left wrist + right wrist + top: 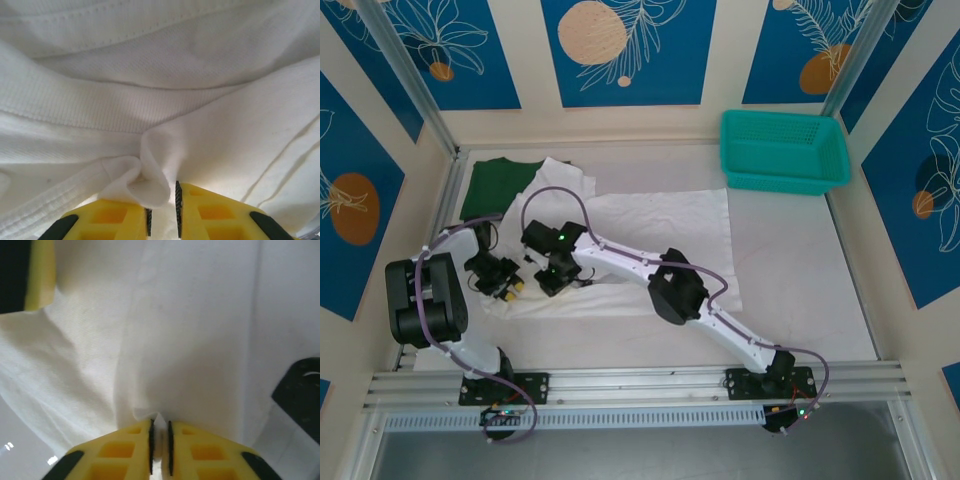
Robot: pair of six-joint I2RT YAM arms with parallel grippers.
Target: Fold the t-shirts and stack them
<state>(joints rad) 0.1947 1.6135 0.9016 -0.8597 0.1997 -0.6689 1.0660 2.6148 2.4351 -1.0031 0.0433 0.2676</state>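
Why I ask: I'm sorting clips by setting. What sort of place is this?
Probably a robot test cell, not a home: aluminium frame posts, printed blue wall panels, and robot arms bolted to a rail, working on a white t-shirt.

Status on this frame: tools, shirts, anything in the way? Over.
Left tool part open over white t-shirt. Right tool pinching the same shirt. Green t-shirt far left. Teal basket far right, clear of both arms.
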